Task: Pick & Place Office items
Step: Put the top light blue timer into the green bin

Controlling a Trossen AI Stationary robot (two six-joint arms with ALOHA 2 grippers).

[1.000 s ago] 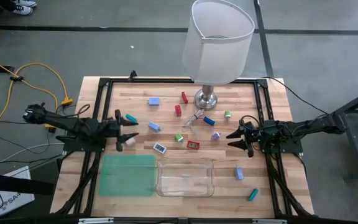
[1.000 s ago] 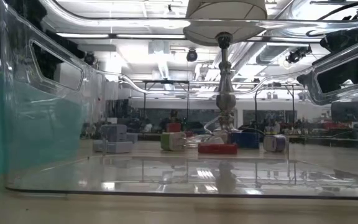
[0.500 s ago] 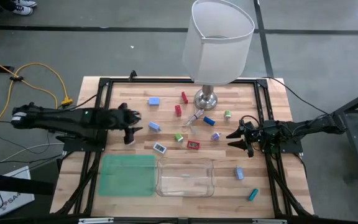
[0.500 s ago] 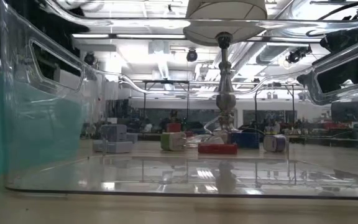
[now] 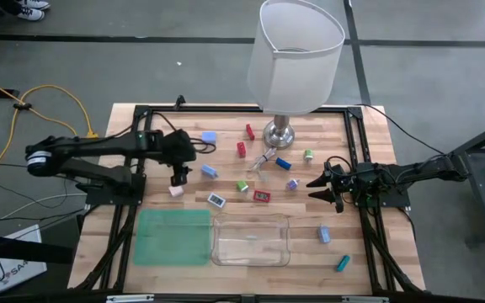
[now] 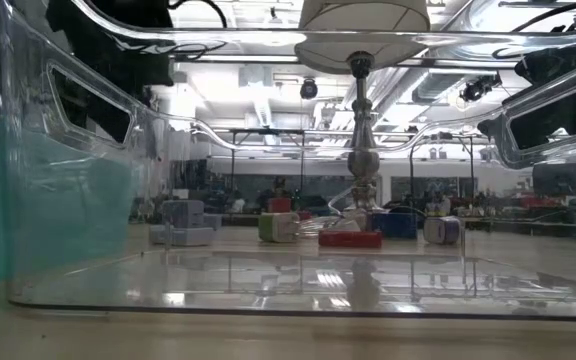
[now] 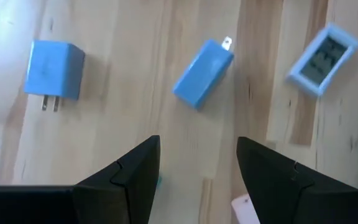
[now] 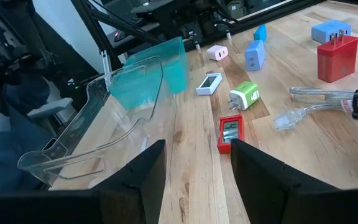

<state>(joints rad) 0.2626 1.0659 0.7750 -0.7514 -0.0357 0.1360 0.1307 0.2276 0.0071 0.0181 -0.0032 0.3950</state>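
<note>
Below the left gripper, whose fingers are standing apart and empty, a blue plug adapter is lying flat on the wooden table. It looks light, hard and slick; pinching across its flat sides seems safest. Farther off, the right gripper is waiting, partly open.

A robotics lab. Strip ceiling lights run over distant equipment benches. A yellow cable trails across grey floor.

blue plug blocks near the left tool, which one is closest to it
The blue block lying at a slant just right of the left tool. The other blue block lies farther off, toward the table's far edge.
</note>
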